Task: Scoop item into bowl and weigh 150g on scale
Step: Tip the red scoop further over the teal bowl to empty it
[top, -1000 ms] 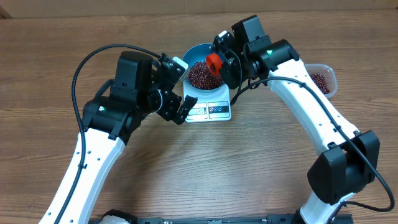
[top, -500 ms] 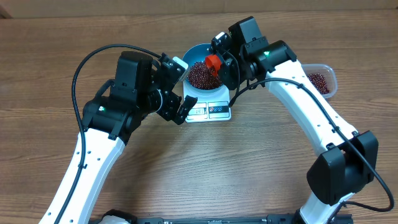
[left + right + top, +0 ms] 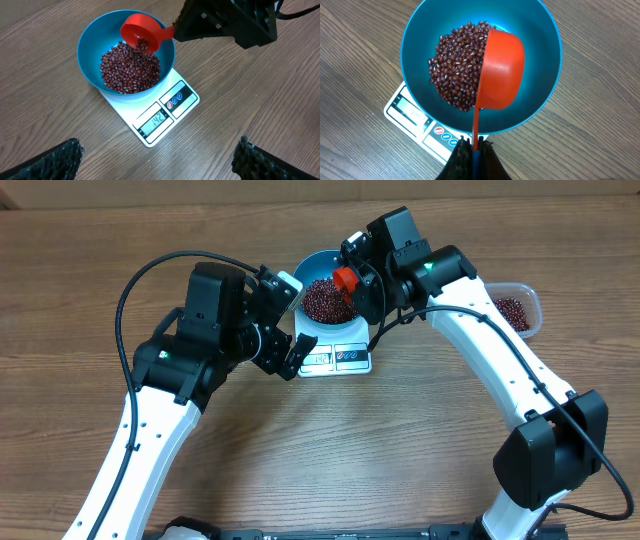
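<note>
Right arm: reaching over the blue bowl [image 3: 536, 30], its gripper [image 3: 472, 149] pinching the thin handle of a red scoop [image 3: 502, 70] that is tipping sideways above the beans [image 3: 455, 65].
Left arm: bending in from the left, its gripper [image 3: 290, 320] gaping wide and empty beside the scale [image 3: 186, 102].
Hidden: the right arm's black body is covering the scoop's handle in the left wrist view. The left fingertips are showing there only as dark corners.
Beans: glossy maroon, heaping in the bowl, a few sitting inside the scoop. More are lying in a clear tub [image 3: 536, 302] well to the right.
Bowl: sitting on the white scale, whose display is showing 142.
</note>
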Robot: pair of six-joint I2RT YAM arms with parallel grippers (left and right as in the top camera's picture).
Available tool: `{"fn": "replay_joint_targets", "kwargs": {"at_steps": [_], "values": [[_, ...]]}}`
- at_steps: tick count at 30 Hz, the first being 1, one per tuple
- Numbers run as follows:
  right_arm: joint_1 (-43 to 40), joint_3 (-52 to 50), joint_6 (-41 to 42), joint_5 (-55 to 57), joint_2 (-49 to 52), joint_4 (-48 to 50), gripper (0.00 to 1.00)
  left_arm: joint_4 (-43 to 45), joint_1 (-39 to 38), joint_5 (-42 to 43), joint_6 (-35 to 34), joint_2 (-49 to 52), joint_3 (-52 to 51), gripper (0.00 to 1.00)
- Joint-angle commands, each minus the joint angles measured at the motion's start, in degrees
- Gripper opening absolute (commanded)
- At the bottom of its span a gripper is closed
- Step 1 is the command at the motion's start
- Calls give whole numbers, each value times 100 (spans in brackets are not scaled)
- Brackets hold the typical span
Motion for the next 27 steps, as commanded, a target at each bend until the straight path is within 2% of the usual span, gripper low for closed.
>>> {"fn": "replay_joint_targets", "kwargs": {"at_steps": [1,3,6,11,15,22,25,27], "values": [[22,151,68,31,-155,31,4,2,-2,79,125,-68,76,99],[22,151,85,-57,-155,-15,4,2,-2,79,125,-68,76,100],[22,151,-457,-415,-155,-164,4,2,-2,79,125,-68,76,100],[22,151,234,42,-155,173,4,2,-2,79,125,-68,76,100],[28,151,-450,-625,-155,2,4,2,-4,79,127,-68,76,100],[22,151,-385,-581,-155,28,4,2,-2,79,125,-68,76,100],[52,151,-791,-699,-155,-173,4,2,-2,79,125,-68,76,100],[59,151,-678,-461,-155,-157,4,2,-4,79,125,-68,76,100]]}}
